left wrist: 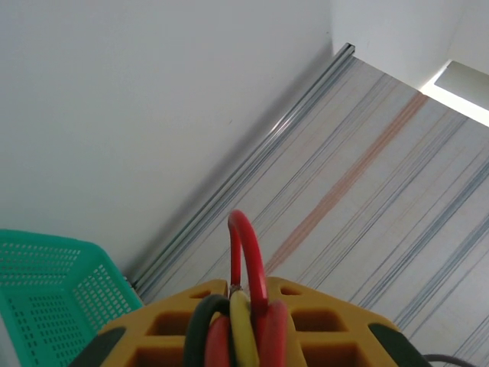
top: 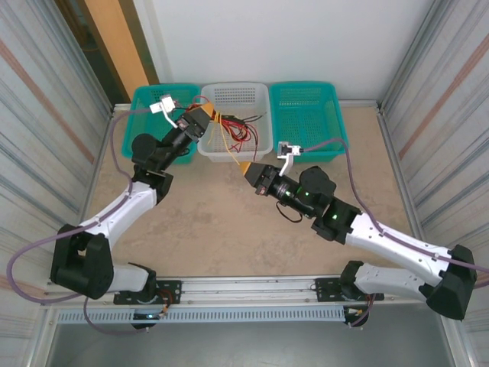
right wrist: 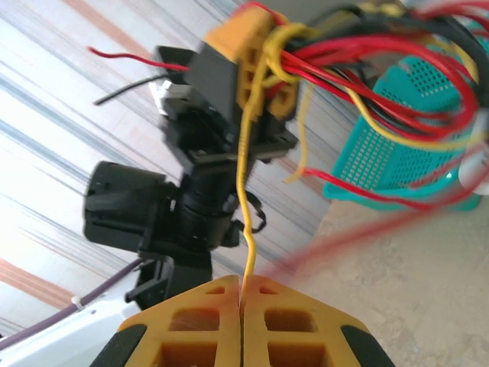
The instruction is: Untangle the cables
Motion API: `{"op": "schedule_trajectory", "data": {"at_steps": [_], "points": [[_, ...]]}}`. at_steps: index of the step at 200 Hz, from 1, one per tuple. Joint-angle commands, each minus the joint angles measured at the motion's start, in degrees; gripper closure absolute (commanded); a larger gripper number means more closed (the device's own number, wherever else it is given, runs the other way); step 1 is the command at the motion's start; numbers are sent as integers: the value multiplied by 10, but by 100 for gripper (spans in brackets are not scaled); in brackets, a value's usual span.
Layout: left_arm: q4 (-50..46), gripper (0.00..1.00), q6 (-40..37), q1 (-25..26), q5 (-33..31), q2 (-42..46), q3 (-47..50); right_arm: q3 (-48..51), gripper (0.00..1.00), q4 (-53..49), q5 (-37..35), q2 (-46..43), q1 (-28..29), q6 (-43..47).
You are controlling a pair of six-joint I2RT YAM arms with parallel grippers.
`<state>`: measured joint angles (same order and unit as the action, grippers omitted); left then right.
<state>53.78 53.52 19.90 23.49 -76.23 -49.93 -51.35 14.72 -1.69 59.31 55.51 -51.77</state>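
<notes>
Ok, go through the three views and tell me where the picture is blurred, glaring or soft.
Top external: even light, sharp, faint shadows on the table. Left wrist: the cables in the left fingers sit close and look soft; a bright patch blows out at top right. Right wrist: the yellow wire between the right fingers is crisp, the red cables at right smear into streaks.

The cables (left wrist: 240, 332) look glossy plastic-coated, baskets (top: 306, 115) perforated plastic, table (top: 214, 222) matt and stone-like, walls (top: 46, 115) ribbed metal.

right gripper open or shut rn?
Shut. In the right wrist view the right gripper's jaws meet, pinching a single yellow cable that runs up to the cable bundle.
</notes>
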Motion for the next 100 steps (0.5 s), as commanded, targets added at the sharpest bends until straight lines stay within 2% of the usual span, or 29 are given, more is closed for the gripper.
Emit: {"op": "schedule_trajectory", "data": {"at_steps": [1, 33, 100], "points": [[-25, 100, -36, -11, -34, 21, 20, -69, 100, -63, 5, -18, 7, 75], [-80, 100, -35, -10, 15, 35, 31, -163, 100, -148, 20, -1, -23, 126], [-55, 100, 31, 9, 142, 89, 80, -288, 100, -240, 192, 65, -213, 117]]}}
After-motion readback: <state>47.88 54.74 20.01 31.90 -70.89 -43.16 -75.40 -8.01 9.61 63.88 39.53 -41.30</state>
